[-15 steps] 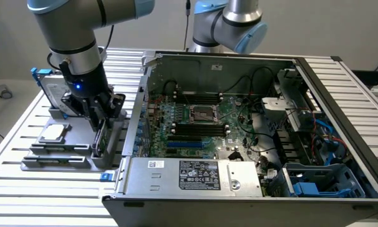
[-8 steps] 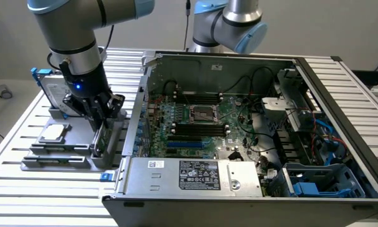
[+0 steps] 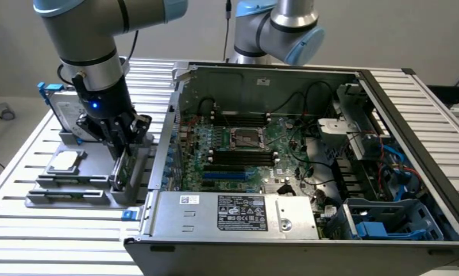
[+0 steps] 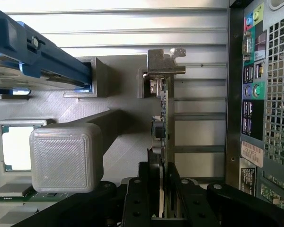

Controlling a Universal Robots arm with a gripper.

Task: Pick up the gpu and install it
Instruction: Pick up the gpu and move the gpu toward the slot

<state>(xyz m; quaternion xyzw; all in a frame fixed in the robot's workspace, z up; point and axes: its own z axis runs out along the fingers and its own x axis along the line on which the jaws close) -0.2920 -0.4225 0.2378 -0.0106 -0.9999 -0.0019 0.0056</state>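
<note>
- The fingers are narrowed onto the top edge of the graphics card, one on each face, gripping it.
- In the exterior view, the fingers point straight down at centre left of the frame, and the graphics card stands on edge below them.
- The card sits in a slot of a grey holder. Its silver bracket is at the end farthest from the fingers.
- On the same holder, a square silver chip lies flat at the exterior view's left. A hard drive with a blue frame stands behind it.
- The holder rests on a slatted metal surface.
- An open computer case stands just beside the holder at the exterior view's right, with its main board exposed.
</note>
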